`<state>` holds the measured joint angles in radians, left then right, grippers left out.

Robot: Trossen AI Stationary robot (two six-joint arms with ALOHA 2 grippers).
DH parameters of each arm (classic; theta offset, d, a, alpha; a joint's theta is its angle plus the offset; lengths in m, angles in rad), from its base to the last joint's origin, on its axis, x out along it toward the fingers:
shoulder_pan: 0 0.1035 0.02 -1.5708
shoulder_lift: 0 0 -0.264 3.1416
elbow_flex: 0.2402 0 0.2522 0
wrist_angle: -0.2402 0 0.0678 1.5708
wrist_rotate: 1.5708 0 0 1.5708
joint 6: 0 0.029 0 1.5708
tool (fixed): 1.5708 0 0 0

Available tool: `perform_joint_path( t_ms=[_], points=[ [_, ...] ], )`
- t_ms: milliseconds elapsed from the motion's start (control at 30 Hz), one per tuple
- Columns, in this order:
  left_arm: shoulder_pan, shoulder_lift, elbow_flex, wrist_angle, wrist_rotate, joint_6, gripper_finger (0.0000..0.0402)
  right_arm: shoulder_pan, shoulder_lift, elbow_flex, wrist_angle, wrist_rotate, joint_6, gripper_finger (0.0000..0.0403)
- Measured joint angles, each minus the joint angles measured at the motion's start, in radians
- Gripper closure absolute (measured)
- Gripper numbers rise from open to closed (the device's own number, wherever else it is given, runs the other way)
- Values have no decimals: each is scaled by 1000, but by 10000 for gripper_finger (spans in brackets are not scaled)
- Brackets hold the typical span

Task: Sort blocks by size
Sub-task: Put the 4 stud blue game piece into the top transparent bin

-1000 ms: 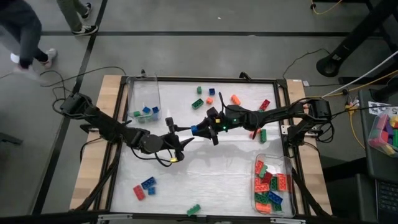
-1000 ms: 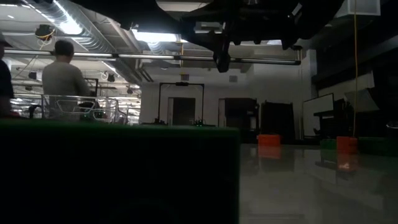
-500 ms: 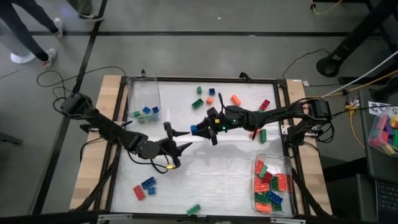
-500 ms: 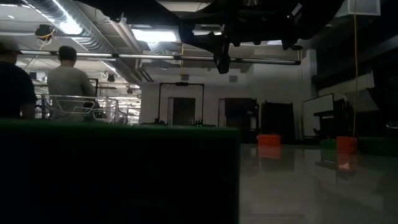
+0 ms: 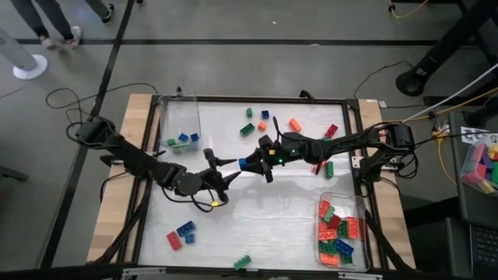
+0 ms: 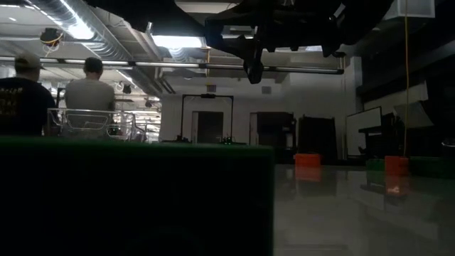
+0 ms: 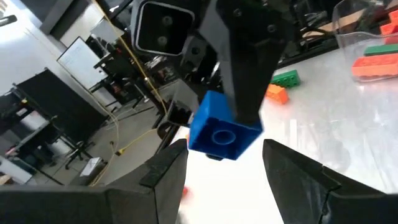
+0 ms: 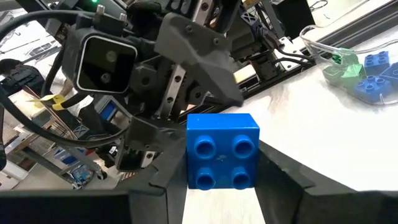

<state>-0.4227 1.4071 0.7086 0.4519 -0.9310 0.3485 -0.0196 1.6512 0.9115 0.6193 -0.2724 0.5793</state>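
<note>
The right gripper [image 5: 243, 162], at the centre of the high view, is clamped on a small blue block [image 8: 222, 150] and presents it above the table [image 5: 280, 225]. The left gripper [image 5: 227, 170] faces it with its fingers [image 7: 165, 171] spread wide and empty, bracketing the block without touching it.

This appears to be a handover. The left fingers should close squarely on the block's free sides before the right gripper releases.

The clear bin [image 5: 178, 109] at upper left contains a few small blue and green blocks. The clear bin [image 5: 341, 197] at lower right contains a pile of larger red, orange, green and blue blocks.
</note>
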Motion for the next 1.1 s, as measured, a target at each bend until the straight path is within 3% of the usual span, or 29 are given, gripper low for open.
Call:
perform_joint_path(
  t_ms=[633, 967, 1100],
  points=[
    [99, 0, 0, 10, 199, -38, 204, 0, 0, 0, 3, -2, 0, 251],
    [119, 0, 0, 13, 209, -54, 205, 0, 0, 0, 8, 0, 0, 251],
    [122, 0, 0, 12, 206, -57, 229, -1, 0, 0, 7, 0, 4, 251]
  ],
)
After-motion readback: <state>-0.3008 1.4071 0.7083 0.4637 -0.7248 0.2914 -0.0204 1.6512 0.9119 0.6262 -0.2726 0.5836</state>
